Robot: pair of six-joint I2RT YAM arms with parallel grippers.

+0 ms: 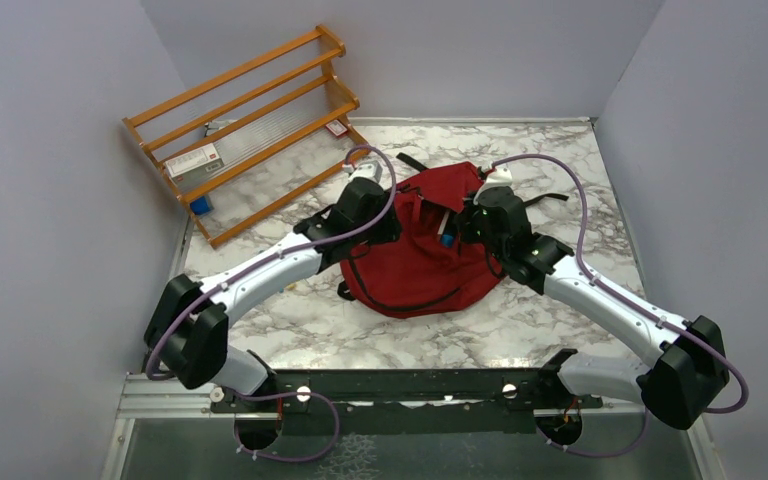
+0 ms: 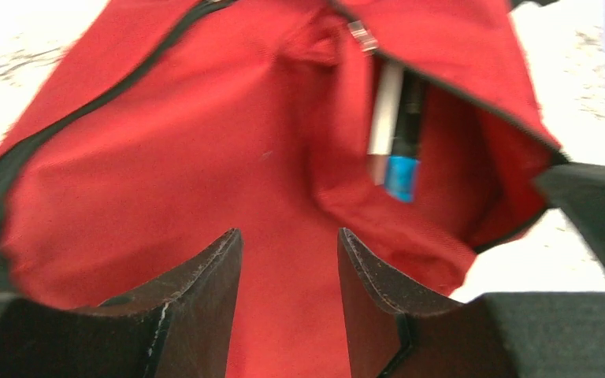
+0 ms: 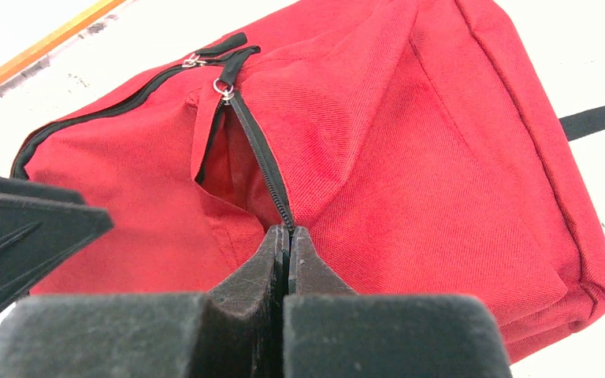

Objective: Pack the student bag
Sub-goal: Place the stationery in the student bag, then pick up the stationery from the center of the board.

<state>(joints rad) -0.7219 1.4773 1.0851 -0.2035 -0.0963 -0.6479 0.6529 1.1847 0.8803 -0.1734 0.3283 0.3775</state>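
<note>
Right now the bag [image 1: 420, 265] lies on the marble table [image 1: 570, 170], about midway between our two arms and just ahead of both wrists, with black straps poking out at its far side. Our right gripper [image 3: 285, 253] is pinched fully closed on the edge of the bag's zip [image 3: 260, 165], just where the black teeth run down into the fingers. From there the zip runs left to the two pulls at its left end. That pinch seems to hold one lip up, and a slot gapes just left of the zip line in the right wrist view.

Our left gripper [image 2: 287, 272] hovers over the red fabric with its fingers about half apart and nothing between them. Whether the tips touch the cloth we cannot tell. From the left fingers the slot lies ahead and to the right, its long axis running left to right. A couple of pens [image 2: 400, 157], one with a blue end, sit inside it.

We judge the left arm to be the free one, and it is nearer the wooden rack [image 1: 250, 120] at the far left, where a few small things rest. Anything brought over should go in lengthwise along the slot, from the left, since the right fingers occupy its right end.
</note>
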